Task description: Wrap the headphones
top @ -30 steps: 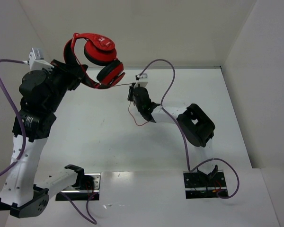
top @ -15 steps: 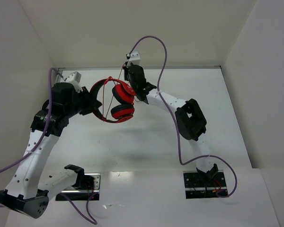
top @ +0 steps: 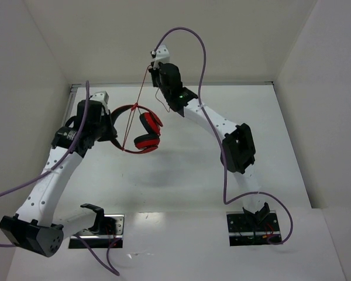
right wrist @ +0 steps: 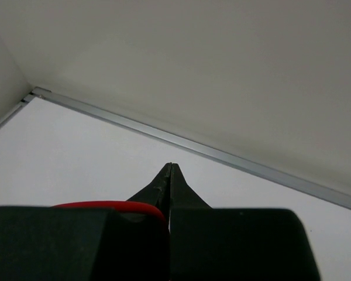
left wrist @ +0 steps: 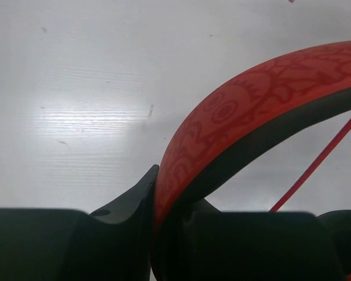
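Top external: one headphones (top: 146, 132) set, left fingers (top: 110, 126) pinching its headband (left wrist: 240, 111); right fingers (right wrist: 170, 174) pressed together, apparently on its one red cable (top: 137, 106).

1 pr headphones (top: 152, 122), 2 ear cups (top: 146, 142), 1 red cable (top: 141, 96), 2 arms (top: 47, 181), L hand (top: 108, 130) + R hand (top: 153, 73), 2 purple cables (top: 203, 64)

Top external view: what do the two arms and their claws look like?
Both the left arm and right arm have white links joined by black joint housings; the left's show rows of small holes. The left claw and right claw are black with tapered fingers. A thick purple cable trails along each arm, and a green light glows on the right.
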Robot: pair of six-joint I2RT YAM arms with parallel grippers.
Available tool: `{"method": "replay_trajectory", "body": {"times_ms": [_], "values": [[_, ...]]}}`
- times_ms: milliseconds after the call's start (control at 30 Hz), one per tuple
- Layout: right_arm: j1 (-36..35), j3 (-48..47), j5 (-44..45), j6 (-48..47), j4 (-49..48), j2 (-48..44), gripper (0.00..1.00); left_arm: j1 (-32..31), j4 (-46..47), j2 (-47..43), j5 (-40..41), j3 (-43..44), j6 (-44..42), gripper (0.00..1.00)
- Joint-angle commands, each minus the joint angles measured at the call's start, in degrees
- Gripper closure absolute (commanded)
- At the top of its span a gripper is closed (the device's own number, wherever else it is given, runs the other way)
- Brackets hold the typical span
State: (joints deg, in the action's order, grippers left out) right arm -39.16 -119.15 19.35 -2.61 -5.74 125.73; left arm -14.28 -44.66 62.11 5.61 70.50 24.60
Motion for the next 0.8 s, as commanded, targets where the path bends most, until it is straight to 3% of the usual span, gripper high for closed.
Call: {"method": "replay_trajectory", "body": {"times_ms": [0,267,433,567,767], "values": [[3.39,-4.07,0.52,-0.11,-0.95,-3.21,0.99,-0.22,-5.79,0.99,6.51,-0.10,-6.14,1.00],[0.58,-0.04,-2.82,-1.43,2.75,-9.01,0.99,-0.22,1.67,4.33,22.68,-3.17,-3.77,1.00],[-3.29,2.07,-6.87,-0.82,5.83,-12.44,0.99,-0.22,12.04,6.35,34.72,-7.13,-3.15,1.00],[-8.29,7.60,-7.58,-0.82,6.53,-16.56,0.99,-0.22,19.51,9.08,36.93,-7.14,-3.86,1.00],[-12.26,5.69,-5.20,5.06,11.96,-17.63,0.99,-0.22,27.78,12.42,41.58,-8.18,-0.97,1.00]]}}
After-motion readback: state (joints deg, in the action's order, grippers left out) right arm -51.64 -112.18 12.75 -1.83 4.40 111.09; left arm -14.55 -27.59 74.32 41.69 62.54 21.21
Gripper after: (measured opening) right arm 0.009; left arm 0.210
